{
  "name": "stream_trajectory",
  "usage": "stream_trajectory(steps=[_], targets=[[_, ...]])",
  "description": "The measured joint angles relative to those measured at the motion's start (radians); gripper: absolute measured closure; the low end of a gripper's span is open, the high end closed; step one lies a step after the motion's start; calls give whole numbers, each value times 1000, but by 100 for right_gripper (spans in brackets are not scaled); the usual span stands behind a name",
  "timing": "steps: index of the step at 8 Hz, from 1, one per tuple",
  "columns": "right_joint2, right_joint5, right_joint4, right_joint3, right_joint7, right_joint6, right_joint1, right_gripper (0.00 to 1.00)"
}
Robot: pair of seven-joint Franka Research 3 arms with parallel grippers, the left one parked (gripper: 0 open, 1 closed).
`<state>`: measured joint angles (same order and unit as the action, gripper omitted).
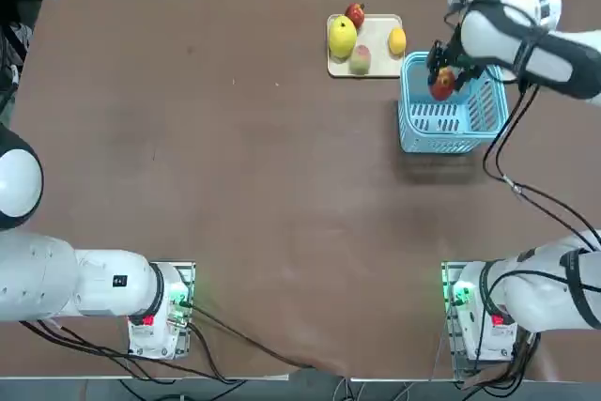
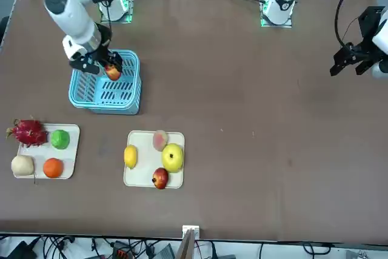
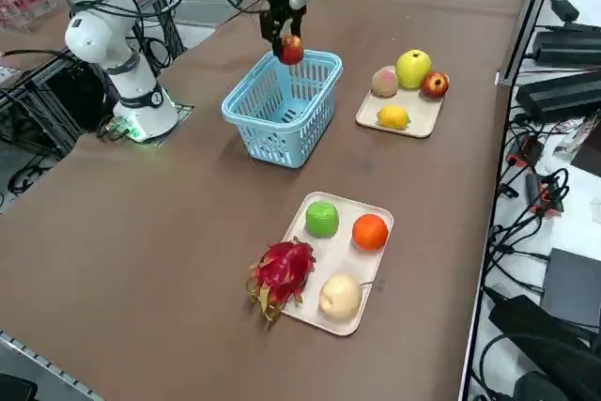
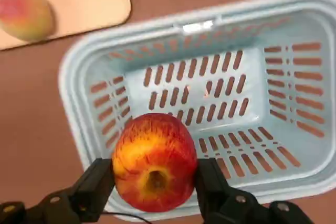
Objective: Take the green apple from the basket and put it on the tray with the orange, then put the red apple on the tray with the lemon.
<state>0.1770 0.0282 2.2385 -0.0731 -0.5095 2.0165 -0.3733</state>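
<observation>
My right gripper (image 4: 154, 179) is shut on the red apple (image 4: 155, 162), holding it in the air just above the rim of the light blue basket (image 4: 220, 103). In the front view the red apple (image 2: 113, 72) hangs over the basket (image 2: 106, 89). Nothing lies inside the basket. The green apple (image 3: 322, 218) rests on the near tray (image 3: 362, 265) beside the orange (image 3: 370, 231). The lemon (image 3: 392, 116) lies on the other tray (image 3: 413, 115), just to the right of the basket (image 3: 282, 110). From overhead, the right gripper (image 1: 441, 77) is over the basket (image 1: 451, 105).
The orange's tray also holds a pink dragon fruit (image 3: 282, 271) and a pale cream round fruit (image 3: 339, 296). The lemon's tray carries a large yellow fruit (image 3: 413, 68), a dark red fruit (image 3: 434, 84) and a pink-green mottled fruit (image 3: 383, 82). Brown tabletop spreads to the left.
</observation>
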Motion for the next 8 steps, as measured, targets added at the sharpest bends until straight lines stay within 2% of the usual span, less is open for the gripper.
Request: stream_trajectory(steps=[2,6,8], targets=[[-98,0,-158,4,-13,-21,-1,14],[-521,-1,-601,11,-101,-16,-14,14],[-675,-1,-704,11,-114,29,-32,14]])
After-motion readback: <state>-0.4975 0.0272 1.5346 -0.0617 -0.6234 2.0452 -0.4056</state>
